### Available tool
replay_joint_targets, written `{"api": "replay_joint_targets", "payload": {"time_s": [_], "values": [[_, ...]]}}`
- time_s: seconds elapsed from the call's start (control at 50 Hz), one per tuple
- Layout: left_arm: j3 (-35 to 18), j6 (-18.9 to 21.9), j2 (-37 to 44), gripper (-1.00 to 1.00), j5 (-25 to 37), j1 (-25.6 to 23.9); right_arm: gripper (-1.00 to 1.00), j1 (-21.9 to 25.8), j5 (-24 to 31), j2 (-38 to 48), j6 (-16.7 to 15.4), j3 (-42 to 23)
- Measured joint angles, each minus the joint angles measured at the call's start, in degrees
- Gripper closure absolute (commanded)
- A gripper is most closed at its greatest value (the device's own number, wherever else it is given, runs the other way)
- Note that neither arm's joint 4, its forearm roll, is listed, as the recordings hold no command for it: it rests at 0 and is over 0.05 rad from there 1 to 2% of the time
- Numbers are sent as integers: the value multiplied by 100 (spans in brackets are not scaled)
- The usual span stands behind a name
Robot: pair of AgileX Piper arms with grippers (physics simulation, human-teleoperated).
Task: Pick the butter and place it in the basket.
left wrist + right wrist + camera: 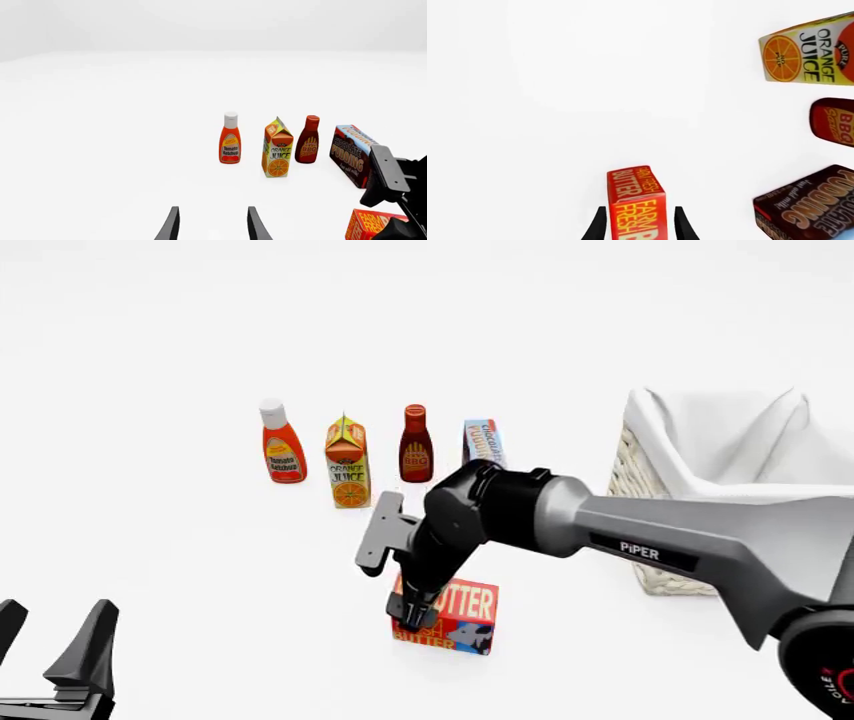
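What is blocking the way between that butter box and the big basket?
Nothing visible. The butter sits between the right gripper fingers, and the table between it and the basket looks bare; the bottles and cartons stand farther back.

Plain white table surface fills front view, unmarked, no edge in sight

Left wrist view: white surface runs back to faint horizon line, pale grey-white backdrop above it, slightly darker toward upper corners

No walls, windows, furniture or floor distinguishable beyond this

Light even and diffuse, no visible source; only soft, faint shadows on surface

Right wrist view: same blank white ground
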Motion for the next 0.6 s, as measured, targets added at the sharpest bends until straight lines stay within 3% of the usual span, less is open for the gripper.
{"api": "replay_joint_targets", "payload": {"time_s": [0.6], "values": [[0, 0, 0, -100, 0, 0, -100, 10, -146, 197, 31, -31]]}}
